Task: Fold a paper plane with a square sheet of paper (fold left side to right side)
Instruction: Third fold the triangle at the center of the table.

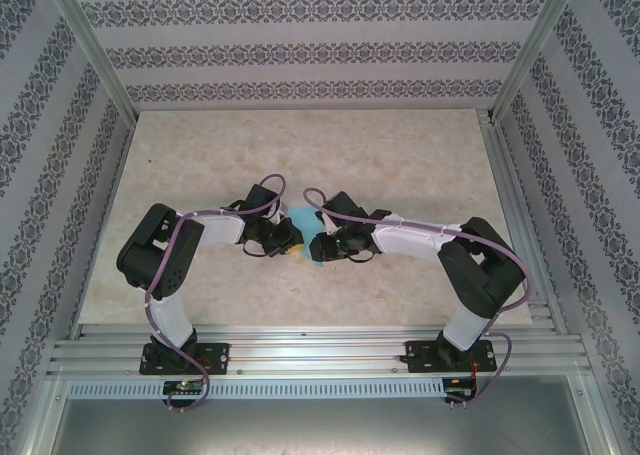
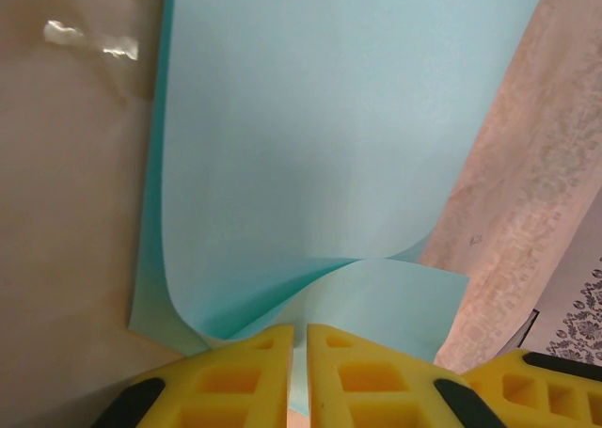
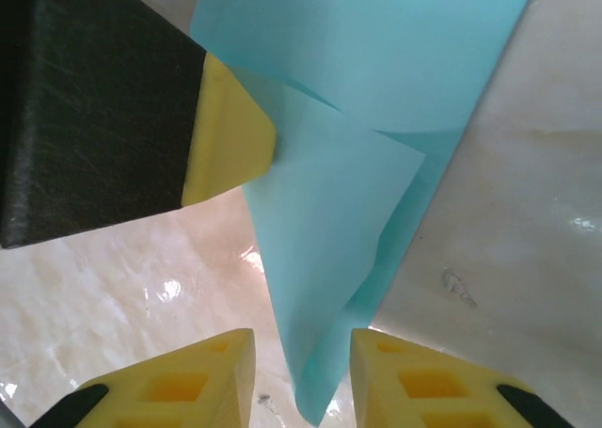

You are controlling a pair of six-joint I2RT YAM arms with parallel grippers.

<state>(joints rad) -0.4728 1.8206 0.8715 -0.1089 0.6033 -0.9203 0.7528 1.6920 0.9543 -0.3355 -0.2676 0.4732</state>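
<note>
Left of the thin light-blue square paper sheet (image 2: 320,146): left hand (image 2: 299,336) pinched shut on its lifted, curling edge. Right of the sheet: right hand (image 3: 301,341) spread open astride a pointed folded corner, unclamped. Resting on the marbled desk (image 3: 527,212) between both; fold likely rightward.

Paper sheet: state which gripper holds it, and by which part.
The left gripper pinches the paper sheet at its curled-up edge; the right gripper stands open astride its pointed tip, not clamping it.
</note>
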